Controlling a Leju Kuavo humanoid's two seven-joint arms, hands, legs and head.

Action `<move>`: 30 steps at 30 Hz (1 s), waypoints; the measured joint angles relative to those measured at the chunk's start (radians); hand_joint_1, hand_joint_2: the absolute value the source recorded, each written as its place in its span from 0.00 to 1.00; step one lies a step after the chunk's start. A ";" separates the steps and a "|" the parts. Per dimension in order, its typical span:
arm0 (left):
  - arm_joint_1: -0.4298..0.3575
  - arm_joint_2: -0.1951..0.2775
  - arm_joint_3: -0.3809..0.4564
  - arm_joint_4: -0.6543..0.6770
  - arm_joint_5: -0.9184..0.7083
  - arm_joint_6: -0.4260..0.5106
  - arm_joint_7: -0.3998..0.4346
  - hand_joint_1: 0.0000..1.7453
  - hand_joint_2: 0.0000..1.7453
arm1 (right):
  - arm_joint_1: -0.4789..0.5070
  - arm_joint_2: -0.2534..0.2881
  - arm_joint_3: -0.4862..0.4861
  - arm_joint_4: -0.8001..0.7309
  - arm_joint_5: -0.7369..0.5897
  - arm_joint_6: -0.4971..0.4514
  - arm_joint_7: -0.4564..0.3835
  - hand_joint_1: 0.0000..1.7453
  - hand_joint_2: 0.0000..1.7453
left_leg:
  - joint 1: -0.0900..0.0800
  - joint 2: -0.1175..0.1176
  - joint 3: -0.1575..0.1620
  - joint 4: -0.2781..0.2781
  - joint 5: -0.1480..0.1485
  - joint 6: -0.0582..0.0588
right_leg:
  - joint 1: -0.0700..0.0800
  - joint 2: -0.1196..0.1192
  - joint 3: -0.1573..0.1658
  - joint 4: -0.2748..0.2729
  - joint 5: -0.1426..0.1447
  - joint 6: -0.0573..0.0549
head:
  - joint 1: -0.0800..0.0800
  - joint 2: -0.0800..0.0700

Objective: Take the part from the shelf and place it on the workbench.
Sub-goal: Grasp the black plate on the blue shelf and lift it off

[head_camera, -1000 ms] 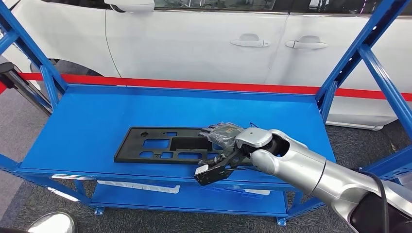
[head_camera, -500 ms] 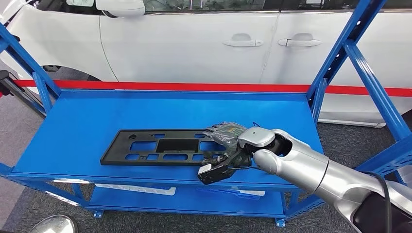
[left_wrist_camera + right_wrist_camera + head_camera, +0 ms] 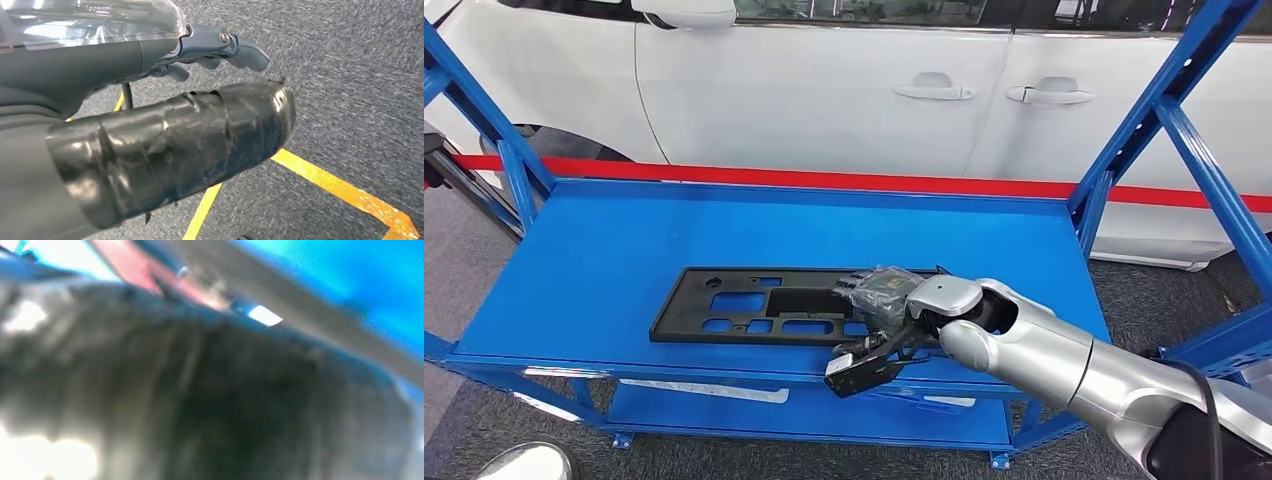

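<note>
A long black plastic part with several cut-outs lies flat on the blue shelf, near the front edge. My right hand is at the part's right end. Its fingers rest on top of that end and hide it. The wrist camera juts out apart from them, in front of the shelf's front lip. In the right wrist view the thumb is a dark blur against the blue shelf. My left hand hangs over grey carpet and holds nothing.
Blue uprights and slanted braces frame the shelf on both sides. A white car and a red barrier belt stand close behind. A lower shelf sits beneath. Yellow floor lines cross the carpet.
The whole picture has shifted sideways and back, so the camera moved. My right hand stays at the part's right end, fingers on top and wrist camera out front.
</note>
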 joint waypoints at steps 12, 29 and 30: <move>-0.002 0.006 0.000 0.015 -0.009 0.004 -0.013 0.00 0.00 | 0.023 -0.006 0.020 -0.035 -0.040 0.007 -0.007 0.00 0.00 | -0.002 -0.002 -0.033 0.098 -0.072 -0.046 | -0.004 -0.002 0.120 -0.275 0.145 -0.045 | -0.001 0.000; -0.003 0.013 -0.001 0.029 -0.018 0.007 -0.016 0.00 0.00 | 0.046 -0.015 0.033 -0.040 -0.035 0.007 0.003 0.00 0.00 | 0.000 0.000 -0.001 0.005 0.000 -0.003 | 0.000 0.000 0.067 -0.136 0.052 -0.004 | 0.000 0.000; -0.003 0.014 -0.001 0.031 -0.018 0.007 -0.016 0.00 0.00 | 0.049 -0.017 0.034 -0.040 -0.035 0.007 0.003 0.00 0.00 | -0.001 0.001 -0.003 0.005 0.000 -0.001 | 0.000 0.000 0.036 -0.068 0.020 -0.001 | 0.000 0.000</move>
